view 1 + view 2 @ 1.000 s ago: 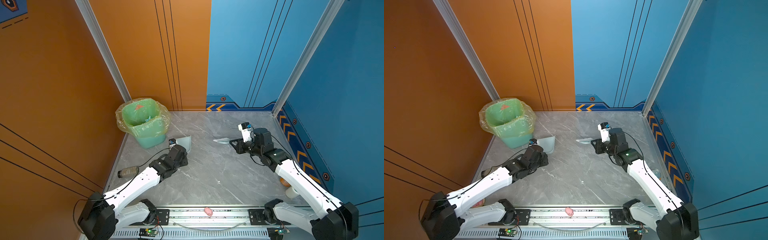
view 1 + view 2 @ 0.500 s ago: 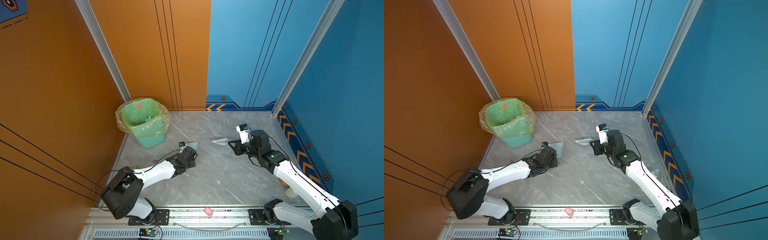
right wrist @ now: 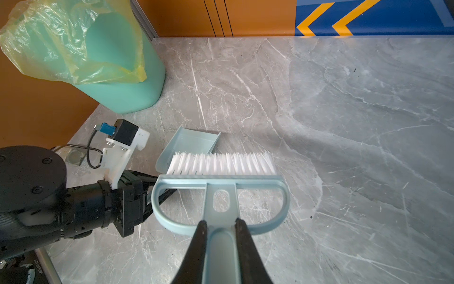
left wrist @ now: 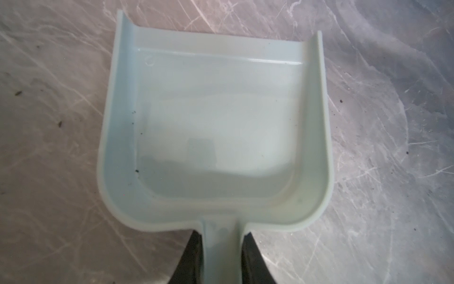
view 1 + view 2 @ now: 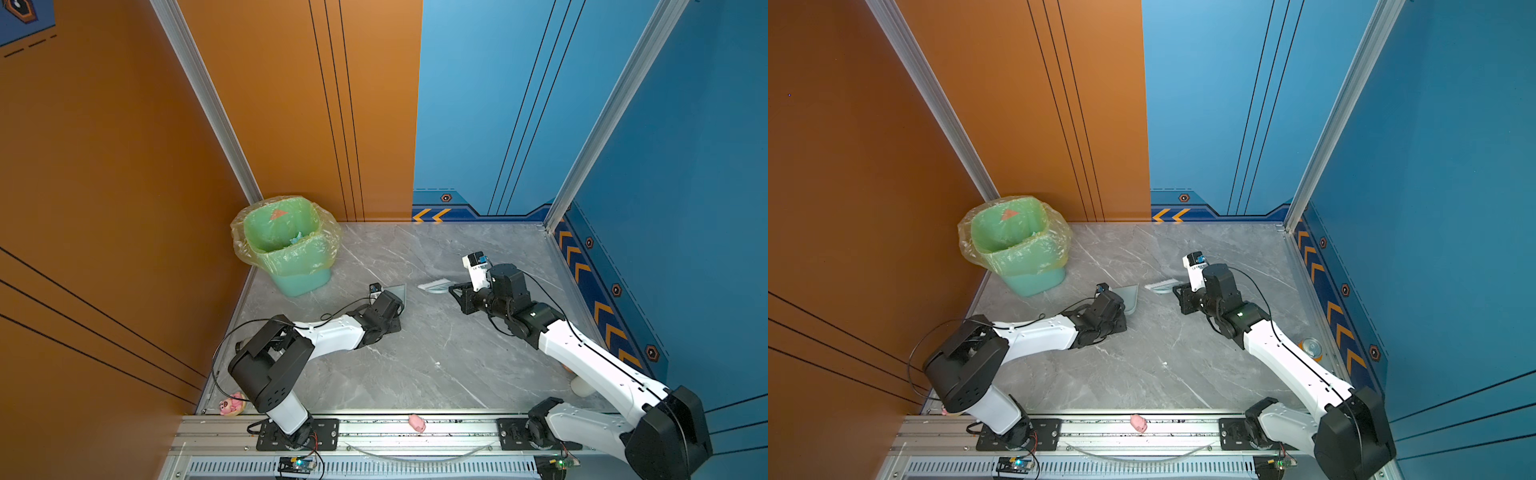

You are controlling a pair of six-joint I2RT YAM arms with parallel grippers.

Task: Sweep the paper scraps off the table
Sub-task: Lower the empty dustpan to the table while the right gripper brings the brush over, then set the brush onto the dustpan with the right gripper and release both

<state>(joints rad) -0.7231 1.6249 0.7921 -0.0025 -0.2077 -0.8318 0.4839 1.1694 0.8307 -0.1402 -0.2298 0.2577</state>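
Observation:
No paper scraps show on the grey marble table (image 5: pixel 419 357). An orange scrap (image 5: pixel 277 214) and a light-blue scrap (image 5: pixel 297 239) lie inside the green bin. My left gripper (image 4: pixel 222 233) is shut on the handle of the pale grey-blue dustpan (image 4: pixel 216 118), which is empty apart from dark specks. In both top views the dustpan (image 5: pixel 395 291) (image 5: pixel 1130 297) sits low near the table's middle. My right gripper (image 3: pixel 219 223) is shut on the handle of the blue brush (image 3: pixel 221 177). Its white bristles (image 5: pixel 432 285) stand just right of the pan's mouth.
The green bin with a yellowish liner (image 5: pixel 286 249) stands in the far left corner. A pink pig toy (image 5: pixel 417 423) lies on the front rail and another pink toy (image 5: pixel 230 406) at the front left corner. A can (image 5: pixel 1311 347) sits by the right edge.
The left arm has carried the dustpan rightwards, away from the bin toward the table's middle. The right gripper with the brush has shifted a little to the left, nearer the pan.

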